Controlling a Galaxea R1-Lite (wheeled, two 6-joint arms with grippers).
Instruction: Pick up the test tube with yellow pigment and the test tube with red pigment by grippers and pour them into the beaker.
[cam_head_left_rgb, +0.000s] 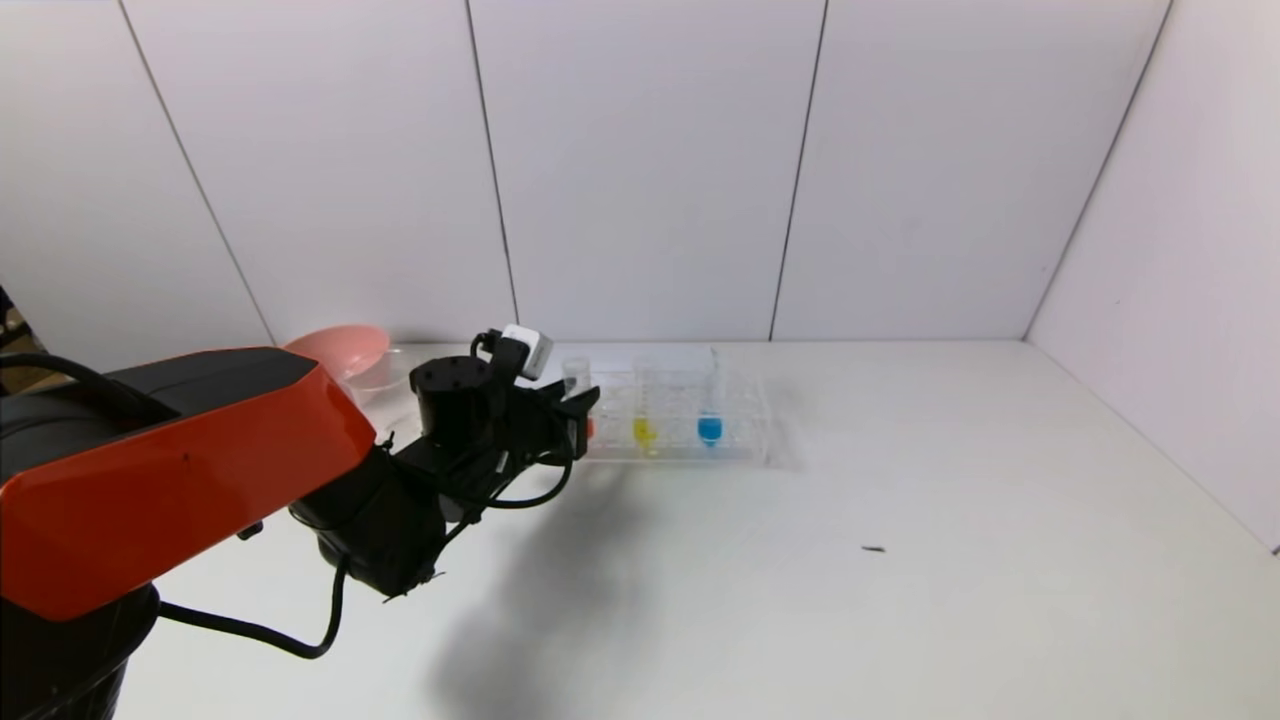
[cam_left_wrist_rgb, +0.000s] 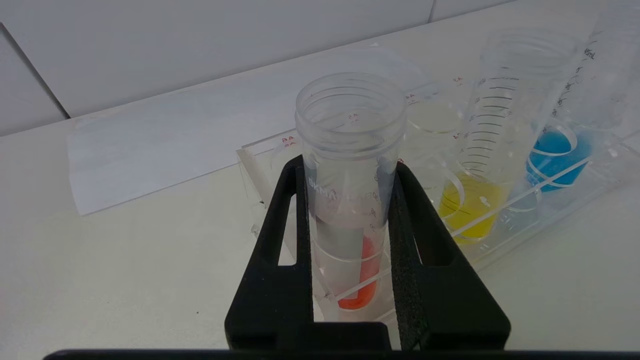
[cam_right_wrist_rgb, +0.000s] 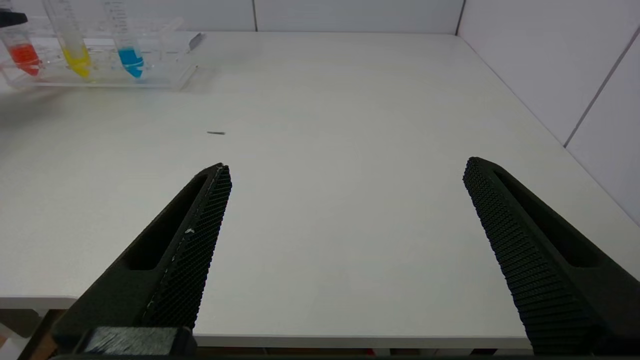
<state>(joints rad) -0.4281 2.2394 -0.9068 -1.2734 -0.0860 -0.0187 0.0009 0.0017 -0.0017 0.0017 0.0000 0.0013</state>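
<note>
Left gripper (cam_left_wrist_rgb: 350, 200) clamped on the red test tube (cam_left_wrist_rgb: 350, 150), not lifted from rack (cam_left_wrist_rgb: 575, 175); right gripper (cam_right_wrist_rgb: 345, 210) idle, agape. Yellow test tube (cam_left_wrist_rgb: 495, 130) untouched; 0 of 2 pours done.

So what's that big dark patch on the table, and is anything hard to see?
Head view: the left arm's shadow falls on the white table; left wrist view: the clear test tube with red pigment is pale and see-through, its printed marks faint.

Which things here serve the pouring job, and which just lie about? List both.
Job: red-pigment test tube, clamped in the left gripper; yellow-pigment test tube; tube rack; beaker; right gripper, open, parked.
Lying about: blue-liquid tube, pink bowl, white sheet.
</note>
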